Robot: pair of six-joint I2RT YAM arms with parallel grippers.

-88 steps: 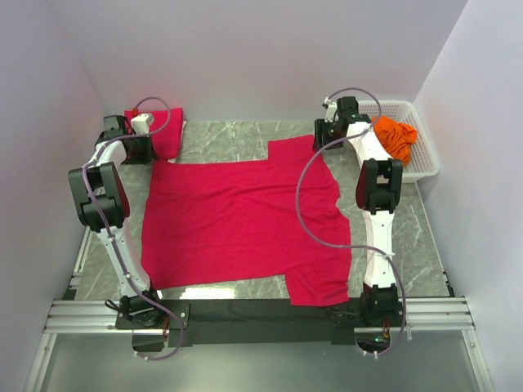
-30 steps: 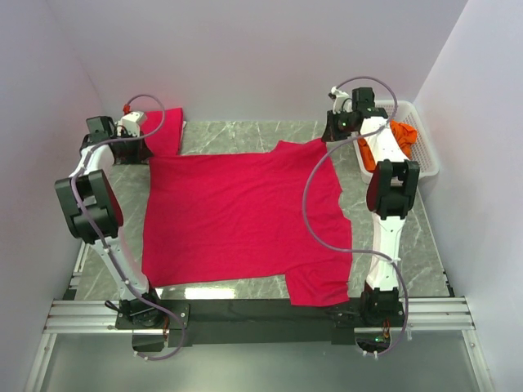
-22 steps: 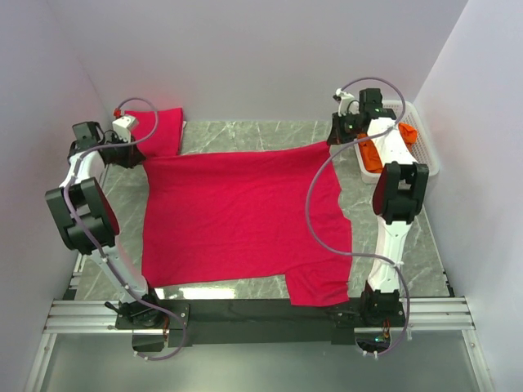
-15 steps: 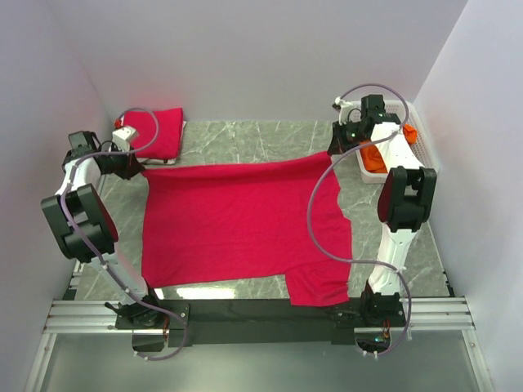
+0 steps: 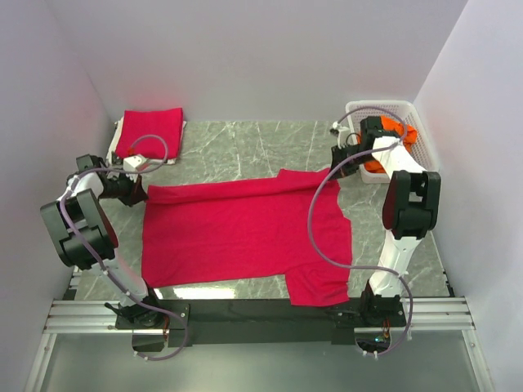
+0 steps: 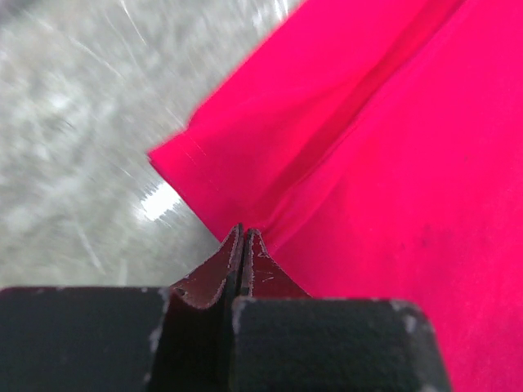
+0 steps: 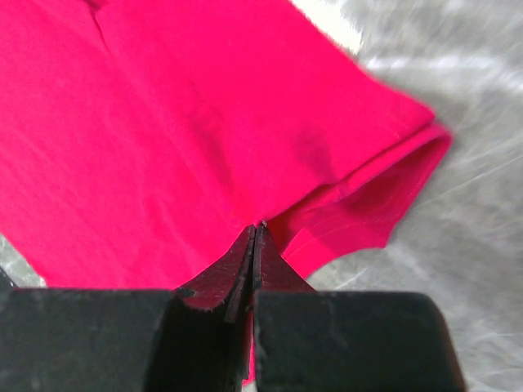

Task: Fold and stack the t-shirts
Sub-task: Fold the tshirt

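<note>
As both arms have drawn back toward their bases, the top view shows the left gripper (image 5: 135,189) and the right gripper (image 5: 339,161) each holding a far corner of the spread crimson t-shirt (image 5: 245,233), whose far edge now lies nearer the robot than it did a moment ago; beyond the left gripper the folded red shirt (image 5: 149,133) sits uncovered, and beyond the right gripper the orange shirt (image 5: 406,131) rests in the white basket (image 5: 384,104). In the left wrist view the fingers are pressed together on a doubled ridge of cloth, with the marble table (image 6: 73,122) ahead and to the left. In the right wrist view the fingers likewise pinch the cloth, with a doubled sleeve just ahead and to the right. The lengthwise fold looks begun but far from laid flat
</note>
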